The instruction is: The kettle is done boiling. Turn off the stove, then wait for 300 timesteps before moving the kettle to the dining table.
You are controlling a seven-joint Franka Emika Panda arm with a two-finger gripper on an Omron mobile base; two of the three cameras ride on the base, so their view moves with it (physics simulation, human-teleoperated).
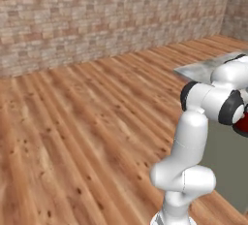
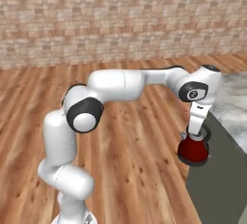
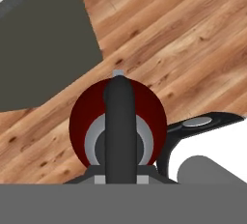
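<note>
The gripper (image 2: pixel 197 136) is pointing straight down and clamping the arched handle of the red kettle (image 2: pixel 193 151), which is hanging beneath it in the air over the wooden floor (image 2: pixel 130 150). In the hand view the kettle (image 3: pixel 87 117) is sitting dead centre, its dark handle running from 6 toward 12 o'clock across the silver lid ring. A dark grey cabinet side (image 3: pixel 43 49) is filling the area toward 10 o'clock of the kettle there. In the right base view a pale grey-white top (image 2: pixel 236 107) is lying at about 2 o'clock of the kettle, just beside it. A brick wall (image 2: pixel 120 20) is standing well behind.
</note>
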